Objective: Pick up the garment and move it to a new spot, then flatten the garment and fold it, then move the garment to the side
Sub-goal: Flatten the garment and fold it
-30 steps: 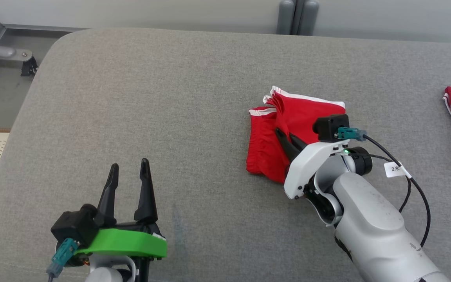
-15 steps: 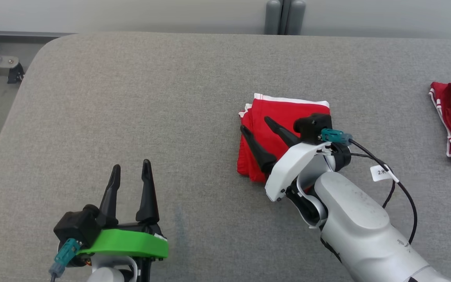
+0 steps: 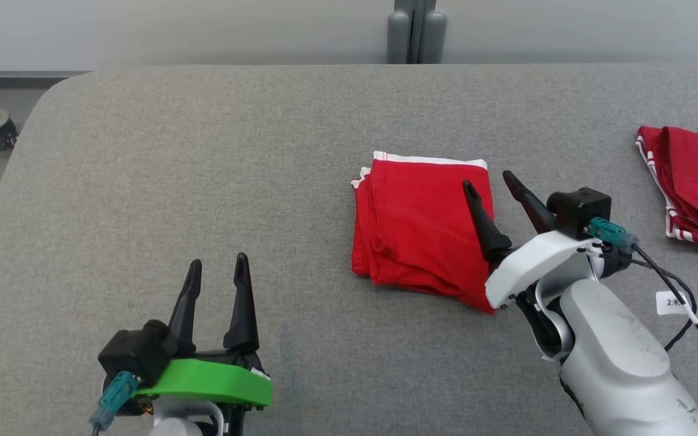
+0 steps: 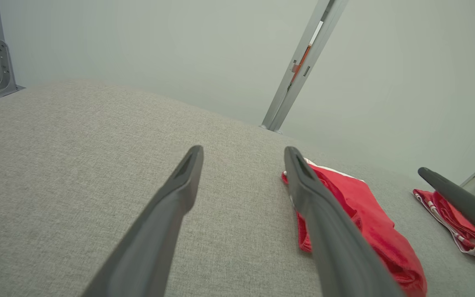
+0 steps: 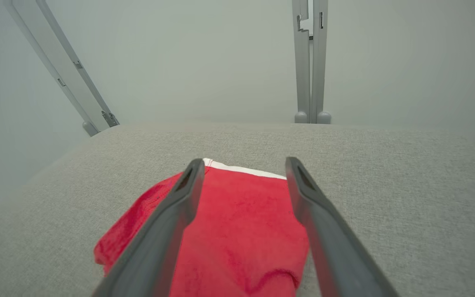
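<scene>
Red garment point(image 3: 422, 233) lies folded in a neat rectangle approx mid grey table point(image 3: 203, 151), white trim at the far edge. Right gripper point(image 3: 486, 179) straddles its right edge, fingers spread wide, nothing in them. Left gripper point(image 3: 218, 261) is also wide and empty, well apart at the front. Fold looks done imo. Next is shifting it aside, which needs a pinch thru all layers. Second red garment point(image 3: 694, 175) sits far right.

Head camera: high, looking down on grey table point(image 3: 203, 181). Both wrist cameras: low, near the surface, facing far wall point(image 5: 179, 62). All three share red garment point(image 3: 409, 230).
</scene>
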Tool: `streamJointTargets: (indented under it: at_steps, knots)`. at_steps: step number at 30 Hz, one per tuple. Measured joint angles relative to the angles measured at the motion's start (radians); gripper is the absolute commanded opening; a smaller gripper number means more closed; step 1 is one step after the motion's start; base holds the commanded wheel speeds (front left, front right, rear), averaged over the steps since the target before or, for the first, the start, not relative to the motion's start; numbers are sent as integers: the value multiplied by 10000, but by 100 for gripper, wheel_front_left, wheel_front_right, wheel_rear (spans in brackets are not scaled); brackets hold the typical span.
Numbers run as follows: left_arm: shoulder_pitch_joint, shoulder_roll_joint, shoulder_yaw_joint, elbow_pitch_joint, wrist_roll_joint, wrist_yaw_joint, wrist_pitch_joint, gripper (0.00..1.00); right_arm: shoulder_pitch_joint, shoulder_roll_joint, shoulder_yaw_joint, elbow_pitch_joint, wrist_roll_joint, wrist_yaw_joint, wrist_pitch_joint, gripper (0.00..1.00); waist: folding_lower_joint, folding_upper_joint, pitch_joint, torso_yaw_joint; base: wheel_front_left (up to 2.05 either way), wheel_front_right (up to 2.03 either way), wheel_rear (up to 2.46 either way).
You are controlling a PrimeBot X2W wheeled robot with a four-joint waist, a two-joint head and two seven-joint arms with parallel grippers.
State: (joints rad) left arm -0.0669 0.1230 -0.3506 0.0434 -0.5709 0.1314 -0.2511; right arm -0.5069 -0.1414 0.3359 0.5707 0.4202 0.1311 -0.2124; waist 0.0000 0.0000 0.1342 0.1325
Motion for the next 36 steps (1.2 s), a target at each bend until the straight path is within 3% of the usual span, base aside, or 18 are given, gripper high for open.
streamJointTargets:
  at_steps: [9, 11, 13, 14, 24, 30, 36]
  knots:
    - [3, -2, -67, 15, -4, 0, 36, 100, 489, 470, 171, -221, -573, 0, 305, 100, 0, 0, 41, 68, 0, 0, 0]
    - [0, -2, -69, 13, -6, 0, 36, 100, 442, 571, 437, -144, -685, 0, 347, 38, 0, 0, 73, 117, 0, 0, 0]
    - [-16, -8, -75, 15, -19, -2, 36, 100, 243, 667, 744, 140, -711, 0, 437, 10, 0, 0, 121, 191, 0, 0, 0]
    - [-24, -8, -75, 17, -23, -2, 36, 100, 134, 708, 855, 299, -708, 0, 453, 0, 0, 0, 141, 227, 0, 0, 0]
    - [-164, -130, -59, 171, -82, -35, -12, 100, -1158, 897, 2127, 2535, -499, 0, 347, 0, 0, 0, 400, 907, 0, 0, 0]
    - [-169, -184, 52, 261, -107, -50, -52, 100, -1174, 936, 3651, 2865, 322, 0, 359, 0, 0, 0, 489, 1160, 0, 0, 0]
    - [-169, -217, 228, 297, -109, -75, -65, 100, -1347, 924, 4366, 2830, 825, 0, -69, 0, 0, 0, 408, 933, 0, 0, 0]
